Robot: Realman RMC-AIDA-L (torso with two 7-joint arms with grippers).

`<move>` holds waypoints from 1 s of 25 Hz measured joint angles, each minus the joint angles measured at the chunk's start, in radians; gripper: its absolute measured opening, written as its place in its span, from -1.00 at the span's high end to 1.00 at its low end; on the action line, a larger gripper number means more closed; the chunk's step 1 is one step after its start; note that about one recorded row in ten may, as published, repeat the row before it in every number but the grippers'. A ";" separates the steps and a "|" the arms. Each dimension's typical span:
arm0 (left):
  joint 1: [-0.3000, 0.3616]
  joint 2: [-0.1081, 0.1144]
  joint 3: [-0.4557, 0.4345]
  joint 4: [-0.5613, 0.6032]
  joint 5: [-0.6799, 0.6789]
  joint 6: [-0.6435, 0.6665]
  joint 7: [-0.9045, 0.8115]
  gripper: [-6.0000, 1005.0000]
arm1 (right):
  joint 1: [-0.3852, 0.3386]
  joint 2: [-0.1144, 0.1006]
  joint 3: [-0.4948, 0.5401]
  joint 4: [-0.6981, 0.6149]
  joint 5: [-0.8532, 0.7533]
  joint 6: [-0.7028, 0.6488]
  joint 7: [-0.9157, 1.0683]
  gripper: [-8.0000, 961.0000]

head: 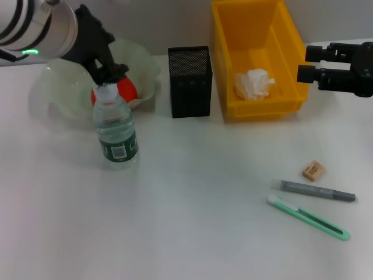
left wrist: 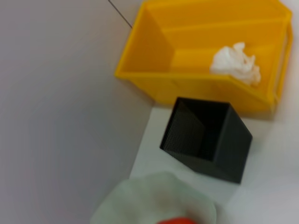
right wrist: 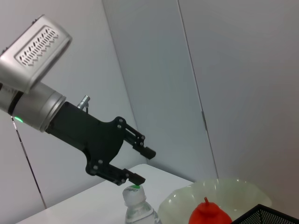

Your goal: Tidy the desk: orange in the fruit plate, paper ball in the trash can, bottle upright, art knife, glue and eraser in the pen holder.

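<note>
Clear plastic bottle point(head: 115, 129) stands upright on the table point(head: 186, 233), in front of the fruit plate point(head: 140, 64). Your left gripper point(head: 111, 74) hangs just over its cap with jaws open. Bump the top and it could tip over. Your right gripper point(head: 312, 64) waits beside the yellow bin point(head: 224, 64); its jaws are well open.

Silver cylindrical left arm point(head: 49, 29), green light, black gripper point(right wrist: 135, 164)
</note>
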 joint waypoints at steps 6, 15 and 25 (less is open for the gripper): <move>0.043 0.003 -0.114 -0.008 -0.154 -0.072 0.031 -0.04 | 0.000 0.000 0.001 0.002 0.000 0.001 -0.001 -0.36; 0.119 0.005 -0.383 -0.167 -0.534 -0.158 0.190 -0.46 | 0.004 0.000 -0.003 0.004 0.000 0.012 -0.003 -0.36; 0.176 0.010 -0.551 -0.403 -0.828 -0.178 0.411 -0.45 | 0.014 0.000 -0.005 0.007 -0.009 0.020 -0.001 -0.36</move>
